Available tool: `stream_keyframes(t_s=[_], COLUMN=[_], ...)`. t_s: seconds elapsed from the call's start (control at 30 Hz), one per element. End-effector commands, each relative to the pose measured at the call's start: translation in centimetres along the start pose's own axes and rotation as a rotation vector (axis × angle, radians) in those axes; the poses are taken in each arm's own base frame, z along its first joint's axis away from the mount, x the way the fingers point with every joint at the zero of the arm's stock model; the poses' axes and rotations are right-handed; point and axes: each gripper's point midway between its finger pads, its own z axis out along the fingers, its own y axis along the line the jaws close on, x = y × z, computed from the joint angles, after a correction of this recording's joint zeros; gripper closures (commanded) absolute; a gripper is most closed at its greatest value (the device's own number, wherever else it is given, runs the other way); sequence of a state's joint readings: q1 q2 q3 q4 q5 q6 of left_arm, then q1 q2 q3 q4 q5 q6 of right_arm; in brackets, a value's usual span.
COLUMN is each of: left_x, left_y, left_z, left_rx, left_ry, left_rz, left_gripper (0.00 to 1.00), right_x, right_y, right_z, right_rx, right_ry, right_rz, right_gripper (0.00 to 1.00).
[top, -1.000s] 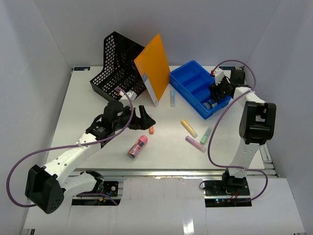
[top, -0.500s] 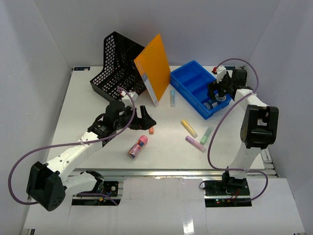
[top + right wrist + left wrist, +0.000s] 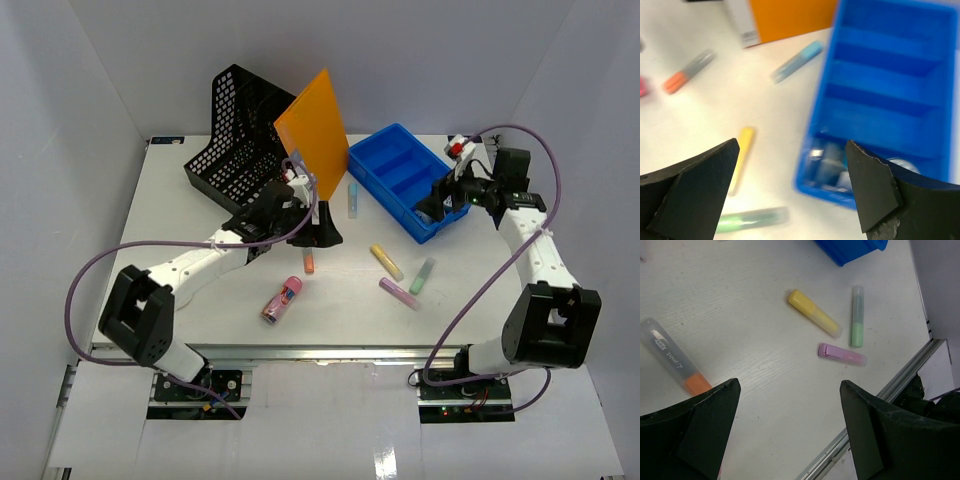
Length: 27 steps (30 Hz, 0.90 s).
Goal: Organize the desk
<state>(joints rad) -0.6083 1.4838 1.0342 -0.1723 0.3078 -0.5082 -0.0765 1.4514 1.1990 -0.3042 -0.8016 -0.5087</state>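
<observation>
Wide apart and empty, the fingers of the left gripper hang over bare desk, touching nothing. An orange marker lies just to one side below them. Its clear barrel carries small white print that cannot be read with certainty. Yellow, green and purple markers lie close together further off, near the rail.

The right gripper is likewise spread wide with nothing in it, poised above the near end of the blue tray. That end compartment holds a few objects, too blurred to name.

The left arm stretches low across the desk towards its centre, its gripper just in front of the orange folder leaning on the mesh holder. The right arm rises from its base and bends leftward over the tray. The white desk lies beneath both arms, its rail along the near edge.
</observation>
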Motion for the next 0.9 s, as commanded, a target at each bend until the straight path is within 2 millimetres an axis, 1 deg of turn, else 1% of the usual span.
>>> stream_keyframes(t_s=[0.0, 0.03, 0.07, 0.13, 0.2, 0.23, 0.3, 0.33, 0.53, 0.67, 0.7, 0.77, 0.8, 0.83, 0.87], left_x=[-1.2, -1.0, -1.4, -0.9, -0.8, -0.5, -0.4, -0.2, 1.7, 2.4, 2.8, 2.8, 2.7, 2.6, 2.3], left_y=[-1.1, -0.7, -0.4, -0.2, 0.3, 1.0, 1.6, 1.9, 4.7, 6.4, 7.0, 8.9, 10.1, 11.2, 11.7], left_z=[1.8, 2.3, 2.4, 2.6, 2.2, 2.0, 0.8, 0.2, -3.3, -4.4, -4.9, -6.3, -7.1, -7.8, -8.5], left_rx=[-0.049, -0.08, -0.118, -0.17, -0.213, -0.248, -0.287, -0.307, -0.439, -0.531, -0.568, -0.663, -0.698, -0.716, -0.713], left_ry=[-0.001, 0.004, -0.009, -0.004, -0.01, -0.012, -0.028, -0.028, -0.054, -0.055, -0.048, -0.06, -0.06, -0.065, -0.082], left_rz=[0.086, 0.095, 0.103, 0.116, 0.12, 0.121, 0.118, 0.117, 0.074, 0.043, 0.02, -0.036, -0.073, -0.114, -0.156], left_gripper=[0.09, 0.1, 0.1, 0.11, 0.11, 0.11, 0.11, 0.11, 0.12, 0.13, 0.13, 0.14, 0.15, 0.15, 0.15], right_x=[3.4, 4.2, 5.4, 6.7, 8.9, 9.2, 10.4, 10.7, 11.5, 11.3, 11.2, 11.1, 10.9, 10.8, 10.8], right_y=[6.6, 7.1, 7.7, 9.3, 10.2, 10.4, 10.7, 10.8, 12.6, 13.1, 13.2, 13.6, 13.8, 13.9, 14.1], right_z=[-0.5, -0.6, -0.6, -0.6, -0.6, -0.7, -0.8, -0.8, -0.5, -0.3, -0.3, -0.4, -0.4, -0.4, -0.4], right_rx=[-0.163, -0.157, -0.149, -0.149, -0.124, -0.116, -0.097, -0.095, -0.146, -0.169, -0.173, -0.185, -0.19, -0.196, -0.201], right_ry=[0.049, 0.077, 0.124, 0.19, 0.268, 0.276, 0.309, 0.317, 0.332, 0.31, 0.308, 0.298, 0.29, 0.282, 0.277], right_rz=[0.149, 0.146, 0.131, 0.089, 0.064, 0.046, 0.029, 0.022, 0.016, 0.023, 0.028, 0.037, 0.038, 0.041, 0.046], right_gripper=[0.1, 0.1, 0.1, 0.1, 0.1, 0.09, 0.09, 0.09, 0.09, 0.08, 0.08, 0.08, 0.08, 0.08, 0.08])
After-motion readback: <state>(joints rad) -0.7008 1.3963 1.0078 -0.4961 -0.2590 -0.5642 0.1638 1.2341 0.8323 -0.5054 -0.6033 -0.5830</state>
